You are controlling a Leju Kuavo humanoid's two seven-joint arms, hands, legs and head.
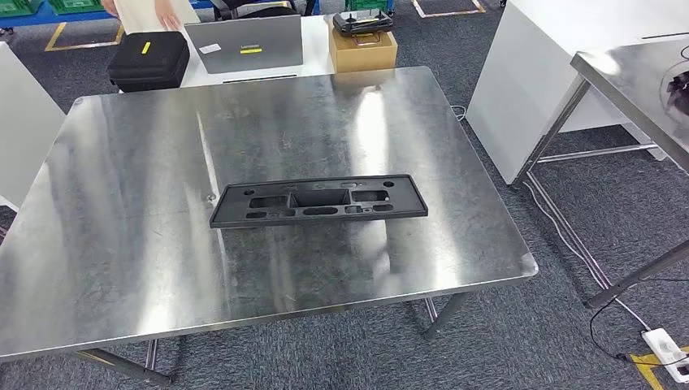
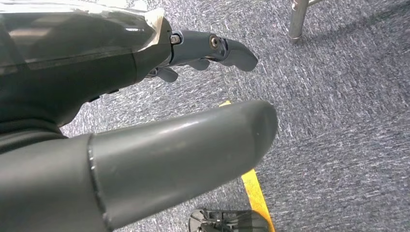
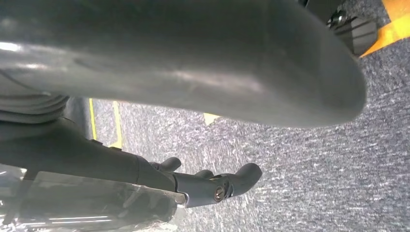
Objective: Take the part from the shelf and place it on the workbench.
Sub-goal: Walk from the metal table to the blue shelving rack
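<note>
The part (image 1: 318, 201), a long black plastic panel with several cut-outs, lies flat near the middle of the steel workbench (image 1: 130, 244), its long side across my view. Nothing touches it. My left hand (image 2: 159, 121) hangs beside my body over grey carpet, thumb and fingers (image 2: 217, 50) apart, holding nothing. My right hand (image 3: 203, 96) also hangs over the carpet, its fingers (image 3: 227, 186) spread away from the thumb and empty.
Behind the workbench a white table carries a black case (image 1: 149, 59), a grey laptop (image 1: 244, 42) and a cardboard box (image 1: 362, 47) with a black controller on it. A person's hand (image 1: 168, 18) reaches in there. A second steel table (image 1: 642, 89) stands right.
</note>
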